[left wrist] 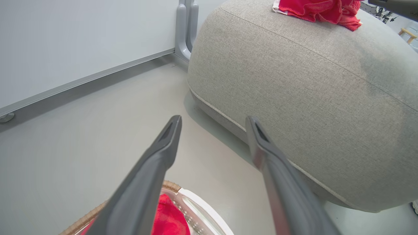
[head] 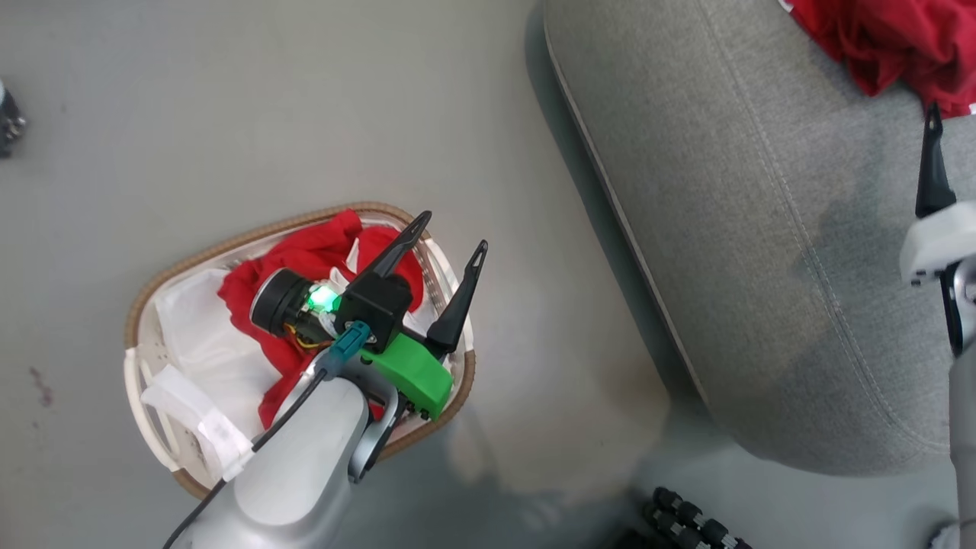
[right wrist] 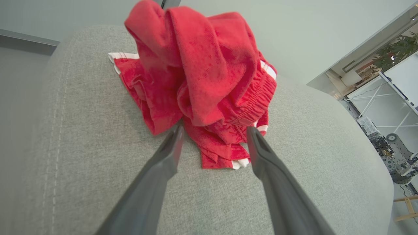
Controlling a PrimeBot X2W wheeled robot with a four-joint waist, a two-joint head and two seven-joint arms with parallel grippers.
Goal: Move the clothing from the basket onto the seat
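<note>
The basket (head: 152, 290) stands on the floor at the lower left, a red piece of clothing (head: 320, 244) bunched on its white liner. My left gripper (head: 451, 232) hovers over the basket's right side, open and holding nothing. In the left wrist view, the left gripper (left wrist: 214, 120) points toward the seat (left wrist: 294, 81), with the basket rim (left wrist: 169, 186) below. Another red garment (right wrist: 202, 75) with white trim lies crumpled on the grey seat (right wrist: 81, 147). My right gripper (right wrist: 214, 130) is open at its near edge, fingers apart on either side of the lowest folds. One right finger (head: 932, 168) shows above the seat (head: 747, 229).
A strip of grey floor (head: 549, 343) separates the basket from the seat's rounded edge. A dark wheeled part (head: 694, 522) sits at the bottom, and a dark object (head: 9, 122) at the far left. A wall with a baseboard (left wrist: 98, 75) and a grey post (left wrist: 186, 29) stand behind the seat.
</note>
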